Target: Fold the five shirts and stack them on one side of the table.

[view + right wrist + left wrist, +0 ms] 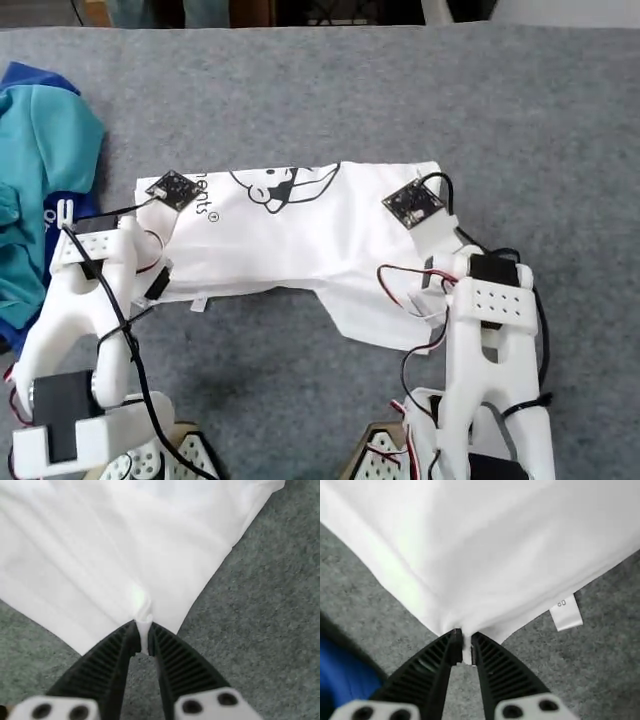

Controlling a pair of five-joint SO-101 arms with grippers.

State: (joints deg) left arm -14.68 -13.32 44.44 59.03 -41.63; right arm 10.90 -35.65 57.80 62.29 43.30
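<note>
Grey felt table [520, 120], white shirt [300, 235] held between two claws.
Thin soft cotton fans out ahead of both, long axis running claw to claw; left claw [464, 647] and right claw [143, 641] each clamp its near edge, ribbed jaws almost closed. Beyond the left claw lie a teal shirt and a blue one; a small label [566, 613] sits just beside it.

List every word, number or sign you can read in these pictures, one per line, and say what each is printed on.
On the white shirt, black lettering beside the cartoon drawing: partly covered, too small to read whole.
On the care tag at its hem: two faint characters, not surely readable.
On the blue shirt: small white marks, too small to read.
Only 'nents' and the ® sign on the white shirt can be quoted reliably.
</note>
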